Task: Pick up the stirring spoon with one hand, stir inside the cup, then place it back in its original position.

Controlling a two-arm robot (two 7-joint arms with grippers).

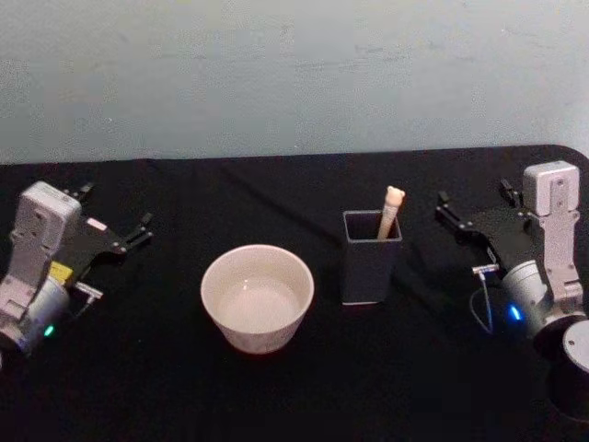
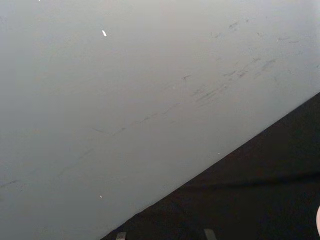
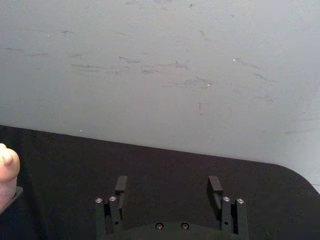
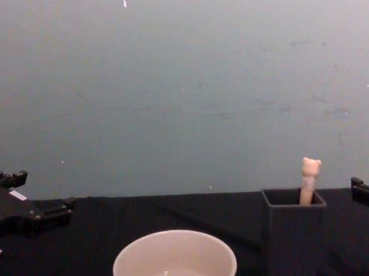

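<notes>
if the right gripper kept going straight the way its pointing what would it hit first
Probably nothing on the table. The right gripper points toward the table's far side, passing behind the dark holder and the stirring spoon. Its wrist view shows bare black cloth, then the wall.

Matt black cloth covers the bench [image 1: 276,396] — no sheen anywhere. The cup [image 1: 258,296] looks smooth and slightly glossy, like glazed ceramic or plastic. The stirring spoon [image 1: 390,210] reads as smooth, matt plastic; its dark holder [image 1: 370,258] is matt too. Behind, the wall [image 3: 160,65] — pale, flat paint, scuffed with dark scratches.
</notes>
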